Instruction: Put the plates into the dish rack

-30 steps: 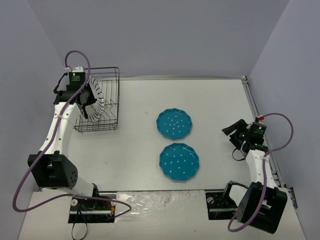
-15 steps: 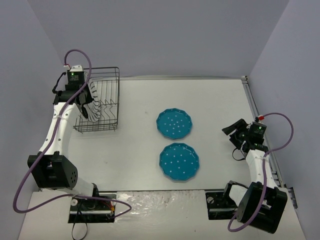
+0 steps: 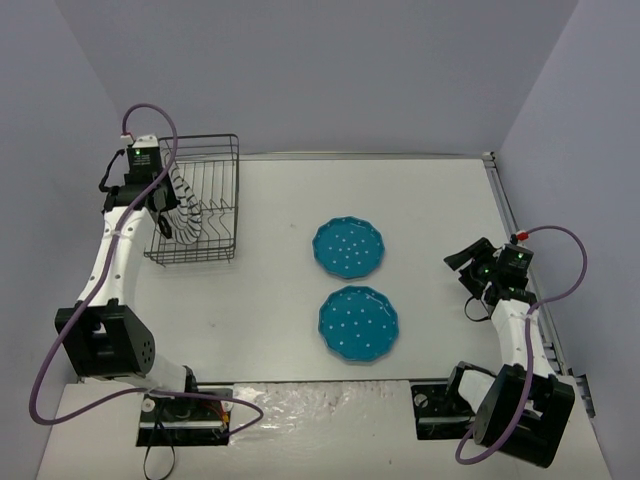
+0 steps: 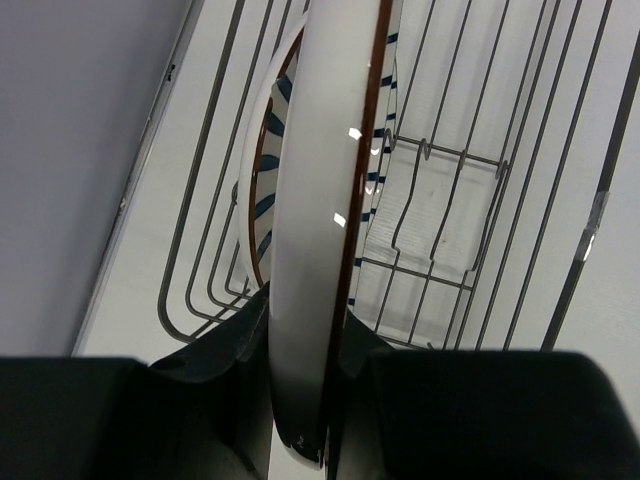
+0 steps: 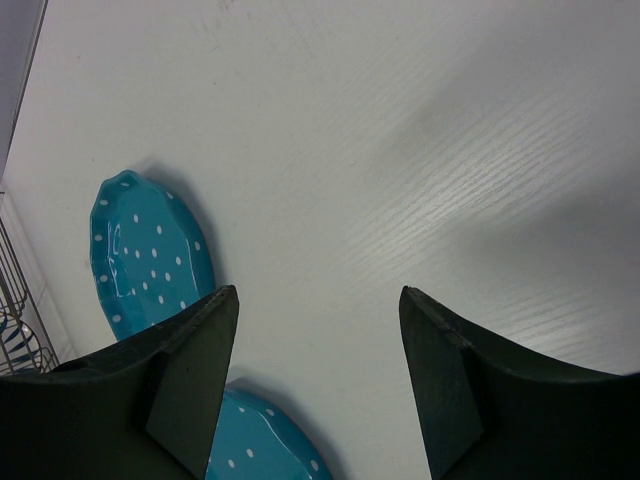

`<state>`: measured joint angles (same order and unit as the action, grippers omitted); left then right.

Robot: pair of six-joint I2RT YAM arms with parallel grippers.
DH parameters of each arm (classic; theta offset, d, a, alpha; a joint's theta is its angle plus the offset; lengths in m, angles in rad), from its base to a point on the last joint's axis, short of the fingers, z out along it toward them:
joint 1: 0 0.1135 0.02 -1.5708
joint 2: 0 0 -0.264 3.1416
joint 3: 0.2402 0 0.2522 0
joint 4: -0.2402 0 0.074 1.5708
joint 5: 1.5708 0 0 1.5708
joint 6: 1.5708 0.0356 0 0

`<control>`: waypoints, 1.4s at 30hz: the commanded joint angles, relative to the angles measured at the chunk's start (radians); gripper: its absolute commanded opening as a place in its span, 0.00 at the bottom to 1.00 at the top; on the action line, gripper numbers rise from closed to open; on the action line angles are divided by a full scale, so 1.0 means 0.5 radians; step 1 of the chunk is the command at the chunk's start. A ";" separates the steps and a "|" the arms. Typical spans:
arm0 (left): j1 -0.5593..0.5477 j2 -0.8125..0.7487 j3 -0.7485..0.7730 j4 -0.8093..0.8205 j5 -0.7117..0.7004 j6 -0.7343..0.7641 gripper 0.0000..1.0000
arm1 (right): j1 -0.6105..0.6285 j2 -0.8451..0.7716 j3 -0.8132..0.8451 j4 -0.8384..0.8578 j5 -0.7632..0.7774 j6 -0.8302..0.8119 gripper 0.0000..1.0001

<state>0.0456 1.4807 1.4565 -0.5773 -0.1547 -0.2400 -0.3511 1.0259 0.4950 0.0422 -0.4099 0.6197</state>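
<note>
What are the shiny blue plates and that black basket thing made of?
The far blue plate and near blue plate look like glazed ceramic, or maybe hard plastic: they are glossy, with bright glints. The black dish rack looks like dark-coated metal wire: thin bent rods you can see through.

Both arms (image 3: pixel 112 255) show white links (image 3: pixel 515 335), black joints (image 3: pixel 105 345) and purple cables (image 3: pixel 575 262), with left gripper (image 4: pixel 308 320) and right gripper (image 5: pixel 318 300) black.

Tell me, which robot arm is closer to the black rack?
Left. Its fingers hold a striped plate in the rack; the right arm sits far across the table.
</note>
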 commanded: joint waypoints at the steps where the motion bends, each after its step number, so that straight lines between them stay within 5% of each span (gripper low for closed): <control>1: 0.010 -0.067 0.064 0.381 0.000 0.040 0.00 | 0.018 -0.034 0.035 0.100 -0.017 -0.005 0.62; 42: 0.013 0.220 0.072 0.362 0.138 0.002 0.00 | 0.021 -0.058 -0.016 0.132 -0.030 0.011 0.62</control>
<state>0.0463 1.6146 1.4338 -0.5341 -0.0628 -0.2379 -0.3458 1.0218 0.4820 0.0523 -0.4095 0.6247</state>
